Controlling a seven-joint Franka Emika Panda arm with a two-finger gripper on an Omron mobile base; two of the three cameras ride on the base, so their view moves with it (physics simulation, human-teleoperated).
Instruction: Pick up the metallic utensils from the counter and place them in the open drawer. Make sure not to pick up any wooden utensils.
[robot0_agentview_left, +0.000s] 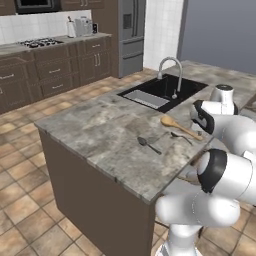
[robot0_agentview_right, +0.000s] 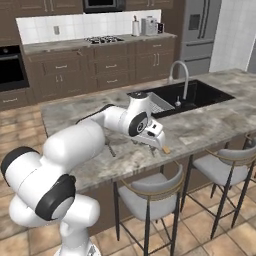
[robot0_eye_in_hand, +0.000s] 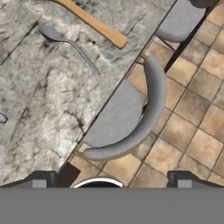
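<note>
You see the black sink (robot0_agentview_left: 165, 90) sunk into the bench (robot0_agentview_left: 100, 130), with a pale grey basin insert lying in its near-left part and a curved faucet (robot0_agentview_left: 172, 70) standing at its near rim; the bench (robot0_agentview_right: 200, 125) itself carries the utensils near its stool-side edge. The wooden spoon (robot0_agentview_left: 180, 127) lies with its oval bowl toward the sink; just beside it a slim metal spoon (robot0_agentview_left: 181, 137) lies, and a little apart toward you a second small dark utensil (robot0_agentview_left: 149, 145) rests on the stone. In the hand view the wooden spoon's handle (robot0_eye_in_hand: 94, 22) crosses the top, and the metal spoon (robot0_eye_in_hand: 65, 41) lies just below it, apart from it. A grey-cushioned stool (robot0_eye_in_hand: 131, 118) stands under the bench edge, beneath the hand; further stools (robot0_agentview_right: 220, 167) line that side. The arm reaches forward over the bench edge; the end effector (robot0_agentview_right: 157, 137) hangs above the edge, pointing down, fingers spread wide, holding nothing.
</note>
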